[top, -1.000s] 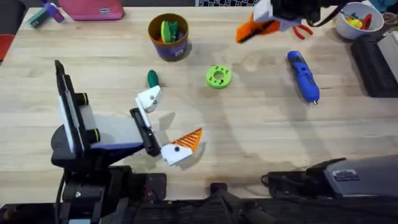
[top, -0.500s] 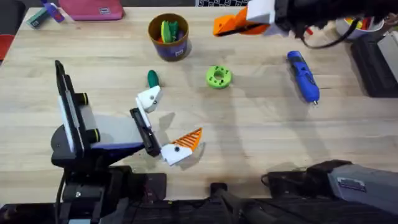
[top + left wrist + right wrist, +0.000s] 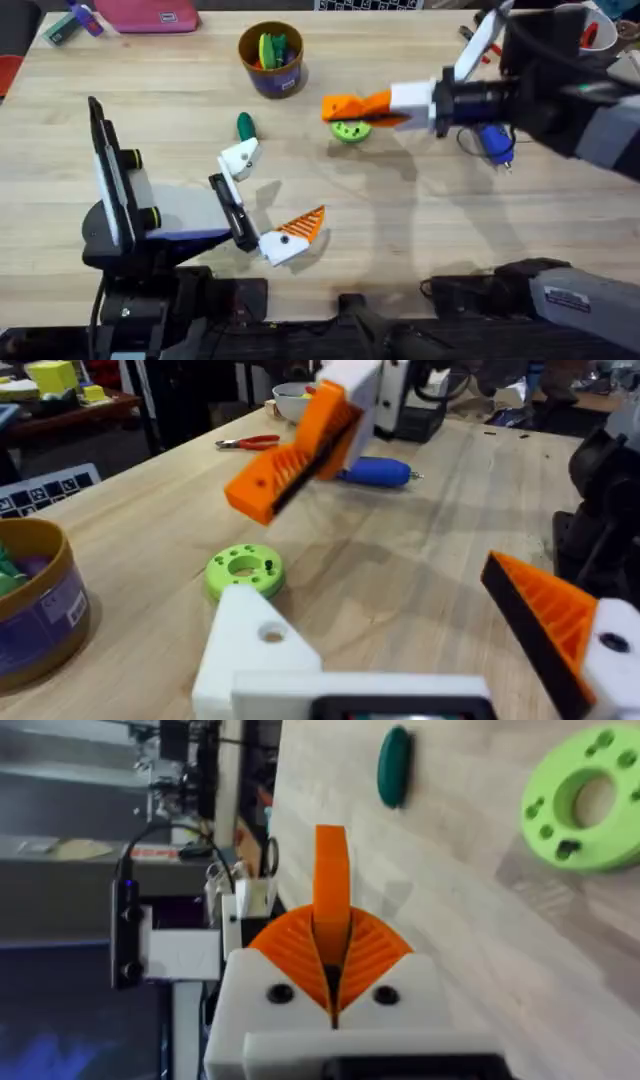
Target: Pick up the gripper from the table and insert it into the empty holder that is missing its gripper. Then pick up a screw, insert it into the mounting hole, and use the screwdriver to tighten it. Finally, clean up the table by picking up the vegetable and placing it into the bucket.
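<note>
— Orange shows on one fingertip only. Nearest us, the left end effector (image 3: 270,195) is spread wide and grips nothing, and its empty holder (image 3: 239,157) is just beside the vegetable (image 3: 245,126).
— And the gripper (image 3: 338,105)?
— Farther out, above the green disc (image 3: 352,130), pinched in the right end effector (image 3: 380,104), whose fingers are closed on it.
— So it's the insertion step, I'd say. Next, the wedge must be brought to that holder and lined up squarely.

Your right arm covers most of the screwdriver (image 3: 492,143) and part of the green disc (image 3: 350,131), and the bowl (image 3: 590,25) is cut off.
</note>
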